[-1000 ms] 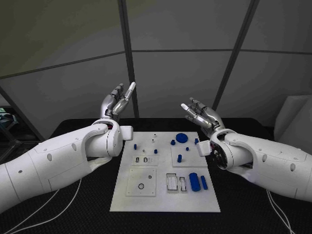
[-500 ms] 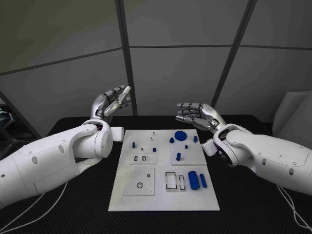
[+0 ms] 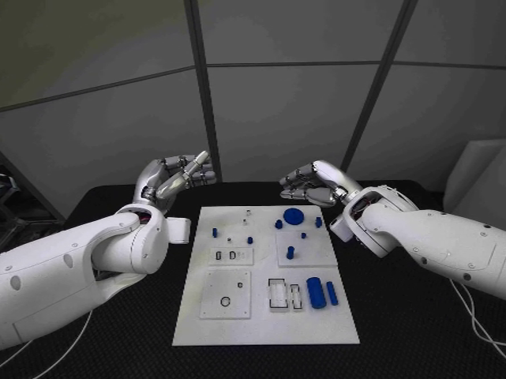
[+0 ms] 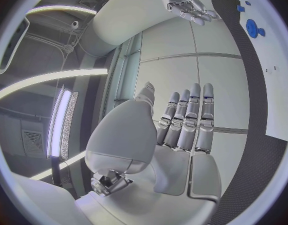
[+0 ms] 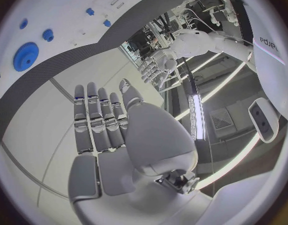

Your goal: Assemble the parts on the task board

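Left robot hand, upper left of centre in the head view: empty, fingers straight and together per the wrist view. It has moved level from its raised pose of a second ago toward the far edge of the board

Board sits mid-frame on the black tabletop, blue parts on it untouched: round disc near the far edge, long peg lower right

Right robot hand, upper right of centre: empty too, fingers extended; it has come down and tipped forward, close to the disc

Read: both hands closing in, no grasp yet, assembly not begun

Writing: partial lettering on the white body panel in the right wrist view, not readable for sure
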Action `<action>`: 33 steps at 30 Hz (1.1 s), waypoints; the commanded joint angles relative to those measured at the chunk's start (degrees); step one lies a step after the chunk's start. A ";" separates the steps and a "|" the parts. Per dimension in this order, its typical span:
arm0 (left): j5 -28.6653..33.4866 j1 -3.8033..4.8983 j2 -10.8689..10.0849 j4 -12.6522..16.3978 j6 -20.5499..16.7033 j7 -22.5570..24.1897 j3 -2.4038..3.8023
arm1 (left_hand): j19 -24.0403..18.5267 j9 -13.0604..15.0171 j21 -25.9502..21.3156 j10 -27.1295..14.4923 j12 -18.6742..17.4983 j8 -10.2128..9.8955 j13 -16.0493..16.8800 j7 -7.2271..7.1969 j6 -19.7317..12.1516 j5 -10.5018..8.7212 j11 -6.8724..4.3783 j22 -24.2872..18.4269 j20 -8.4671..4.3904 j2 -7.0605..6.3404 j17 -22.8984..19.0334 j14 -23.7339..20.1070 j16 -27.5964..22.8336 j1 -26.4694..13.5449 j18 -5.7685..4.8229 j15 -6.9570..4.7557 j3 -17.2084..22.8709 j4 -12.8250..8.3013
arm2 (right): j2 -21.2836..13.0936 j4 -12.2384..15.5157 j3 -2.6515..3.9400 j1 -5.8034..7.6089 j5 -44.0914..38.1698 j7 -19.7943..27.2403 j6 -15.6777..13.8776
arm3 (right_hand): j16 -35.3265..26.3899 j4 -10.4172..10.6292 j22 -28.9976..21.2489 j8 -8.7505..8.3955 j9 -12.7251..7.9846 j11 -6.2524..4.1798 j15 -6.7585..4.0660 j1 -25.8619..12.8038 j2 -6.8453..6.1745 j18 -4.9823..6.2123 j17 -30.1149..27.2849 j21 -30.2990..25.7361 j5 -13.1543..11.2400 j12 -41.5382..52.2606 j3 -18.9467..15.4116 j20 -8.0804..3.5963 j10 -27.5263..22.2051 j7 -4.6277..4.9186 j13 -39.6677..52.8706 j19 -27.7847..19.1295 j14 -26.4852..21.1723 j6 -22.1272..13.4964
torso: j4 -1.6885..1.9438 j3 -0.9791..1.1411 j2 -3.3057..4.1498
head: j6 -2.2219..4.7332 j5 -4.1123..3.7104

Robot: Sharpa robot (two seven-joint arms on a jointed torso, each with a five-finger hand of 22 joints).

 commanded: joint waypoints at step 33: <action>-2.71 0.03 -4.80 9.95 4.55 -2.08 0.07 | 1.82 -0.20 0.26 0.66 -1.82 -0.95 -0.21 0.09 0.70 -0.13 -0.08 -0.23 -0.40 -0.01 0.96 0.25 -2.08 0.50 -0.60 -0.06 -0.72 -1.49 | 1.07 0.69 0.13 4.06 -36.52 -22.70 17.51 | 57.83 -2.03 35.41 -3.27 -0.02 -3.10 -5.43 -4.67 -6.38 -1.85 47.90 44.33 1.25 -1.97 6.92 -7.02 2.65 -2.84 0.37 21.27 20.92 4.84 | 3.22 -0.57 6.94 | 1.75 -2.73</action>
